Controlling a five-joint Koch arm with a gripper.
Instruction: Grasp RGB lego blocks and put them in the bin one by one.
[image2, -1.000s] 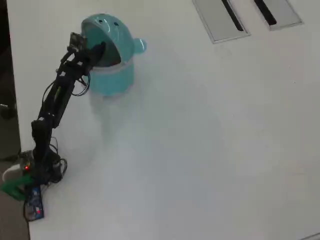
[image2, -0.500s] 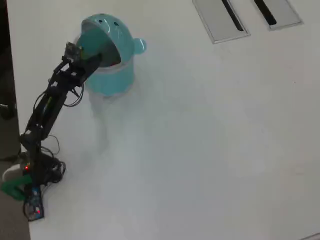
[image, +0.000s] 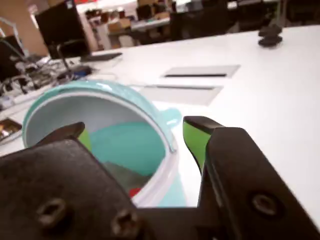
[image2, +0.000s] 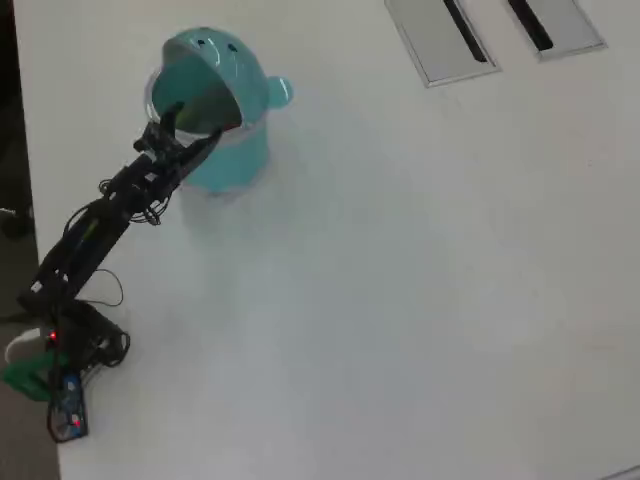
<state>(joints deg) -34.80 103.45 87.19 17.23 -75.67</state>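
The black two-fingered hand with green finger pads (image: 137, 137) is seen spread apart and empty in the wrist view, with nothing held between the pads. It is positioned at the mouth of the teal round plastic bin with a domed hood-like lid (image: 150, 107), the opening lying directly between and beyond the fingertips. In the overhead view the hand (image2: 190, 125) is placed at the dark opening of the bin (image2: 235, 70), which stands near the far left part of the white table (image2: 400, 300). Inside the bin, a small red patch (image: 134, 192) is visible, judged to be the red lego block; the other blocks cannot be seen, and none is found on the table. The release step is judged complete. The hand should be withdrawn straight back and upward, so that the hood rim is not caught.
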